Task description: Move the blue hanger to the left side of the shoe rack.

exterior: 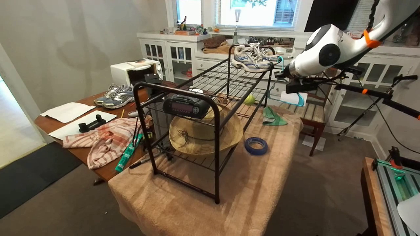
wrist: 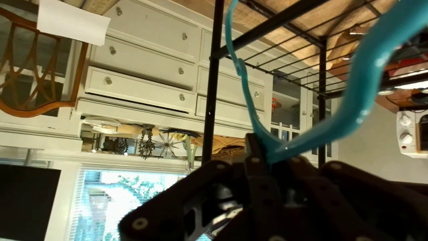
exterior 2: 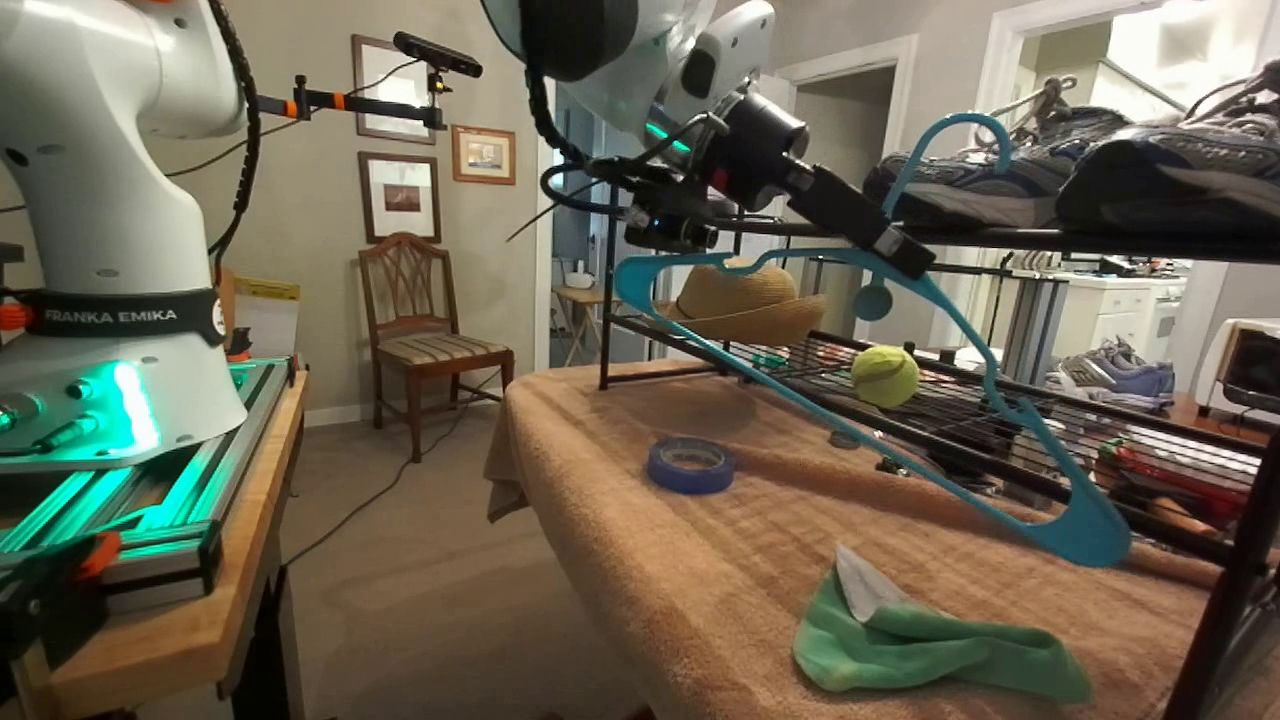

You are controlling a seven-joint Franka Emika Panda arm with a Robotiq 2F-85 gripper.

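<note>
- black two-finger gripper (exterior 2: 908, 252): clamped on the turquoise-blue plastic clothes hanger (exterior 2: 958, 312), at the base of its hook.
- hanger: tilted, right of centre in an exterior view, beside the black metal wire shoe rack (exterior: 217, 157); contact between the two cannot be confirmed.
- step in hand, as judged: carrying; placement not yet done.
- next move, as judged: keep hook clear, lower slightly toward the shoe rack, then hang and release.

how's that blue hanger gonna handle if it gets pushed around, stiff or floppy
The blue hanger is probably light, being a thin open outline. It seems fairly stiff, holding its triangular shape. It might swivel, since the claw grips it at one spot.
</note>
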